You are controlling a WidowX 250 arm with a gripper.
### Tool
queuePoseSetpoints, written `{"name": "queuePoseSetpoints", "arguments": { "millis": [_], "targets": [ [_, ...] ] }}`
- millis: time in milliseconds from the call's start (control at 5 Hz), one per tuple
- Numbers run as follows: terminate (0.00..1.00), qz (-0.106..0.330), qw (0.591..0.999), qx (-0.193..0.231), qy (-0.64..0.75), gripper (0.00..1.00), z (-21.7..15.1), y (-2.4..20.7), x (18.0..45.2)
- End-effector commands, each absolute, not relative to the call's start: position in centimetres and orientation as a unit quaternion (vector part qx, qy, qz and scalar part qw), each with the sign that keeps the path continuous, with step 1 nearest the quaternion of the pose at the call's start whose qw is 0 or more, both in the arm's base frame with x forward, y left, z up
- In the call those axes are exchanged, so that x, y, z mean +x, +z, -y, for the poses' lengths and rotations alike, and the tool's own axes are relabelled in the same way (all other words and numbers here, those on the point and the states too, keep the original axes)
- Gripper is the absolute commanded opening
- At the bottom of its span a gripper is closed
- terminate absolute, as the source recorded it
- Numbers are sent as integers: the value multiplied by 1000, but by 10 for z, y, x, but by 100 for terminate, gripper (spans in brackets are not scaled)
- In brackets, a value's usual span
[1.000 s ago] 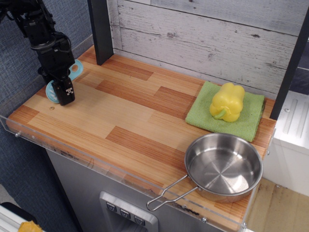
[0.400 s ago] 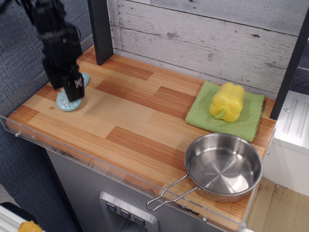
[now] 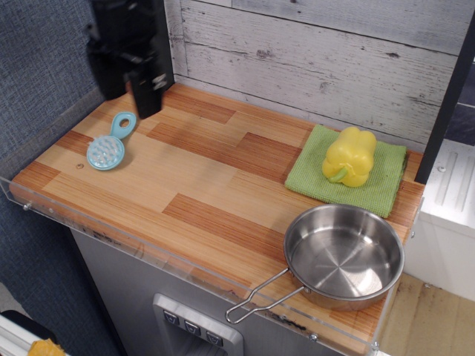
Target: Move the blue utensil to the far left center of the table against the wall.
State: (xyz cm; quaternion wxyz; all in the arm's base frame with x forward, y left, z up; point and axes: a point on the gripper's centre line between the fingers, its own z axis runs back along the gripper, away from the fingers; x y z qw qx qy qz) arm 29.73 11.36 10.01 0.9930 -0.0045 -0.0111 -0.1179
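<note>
Right of scrubber [image 3: 108, 148]: cloth [image 3: 349, 182], pepper [image 3: 349, 156], pan [image 3: 343, 256].

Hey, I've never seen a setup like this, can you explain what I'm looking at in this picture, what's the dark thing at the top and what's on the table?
This is one camera looking down at a wooden table from the front. The blurred dark shape at the upper left is a robot arm's claw; it hangs above the table and holds nothing, though the blur hides whether it is open. Below it a small blue scrubber lies flat near the blue-grey wall. On the right a yellow bell pepper sits on a green cloth, and a steel pan stands at the near edge.
</note>
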Motion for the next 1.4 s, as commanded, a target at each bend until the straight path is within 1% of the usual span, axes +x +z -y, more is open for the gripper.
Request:
{"name": "queuePoseSetpoints", "arguments": {
  "millis": [0, 200, 600, 800, 1000, 1200],
  "targets": [
    [0, 51, 990, 8, -129, 100, -20, 121, 317],
    [0, 59, 987, 30, -149, 100, -8, 129, 314],
    [0, 65, 988, 41, -136, 100, -8, 133, 299],
    [0, 62, 992, 8, -106, 100, -7, 125, 290],
    [0, 62, 992, 8, -106, 100, -7, 125, 290],
    [100, 62, 992, 8, -106, 100, -7, 125, 290]
  ]
}}
